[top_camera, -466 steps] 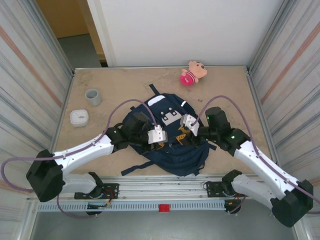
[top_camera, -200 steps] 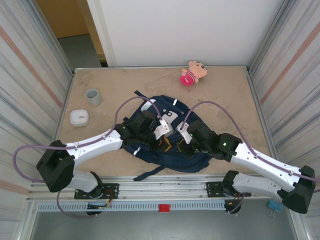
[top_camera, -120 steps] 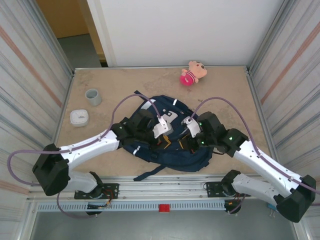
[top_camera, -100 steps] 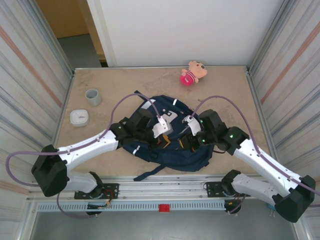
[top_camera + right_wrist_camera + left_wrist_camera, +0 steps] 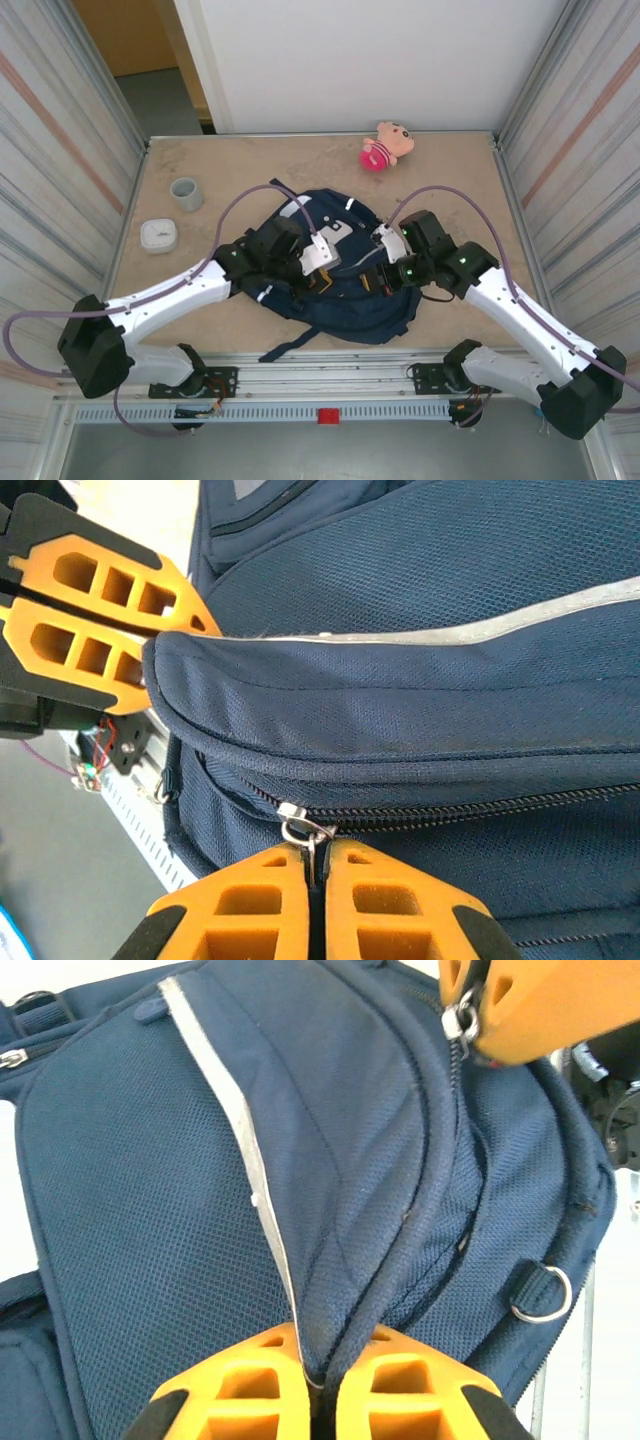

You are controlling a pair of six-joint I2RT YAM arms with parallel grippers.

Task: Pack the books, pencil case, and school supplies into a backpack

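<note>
Backpack lay between the grippers. Left gripper clamped a fold of it, right gripper clamped the zipper pull, further right than a second earlier.

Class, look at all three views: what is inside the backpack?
Nothing inside shows. The backpack presents only navy outer fabric; the right fingers pinch its zip pull and the left fingers a fabric fold. Any contents are covered.
</note>
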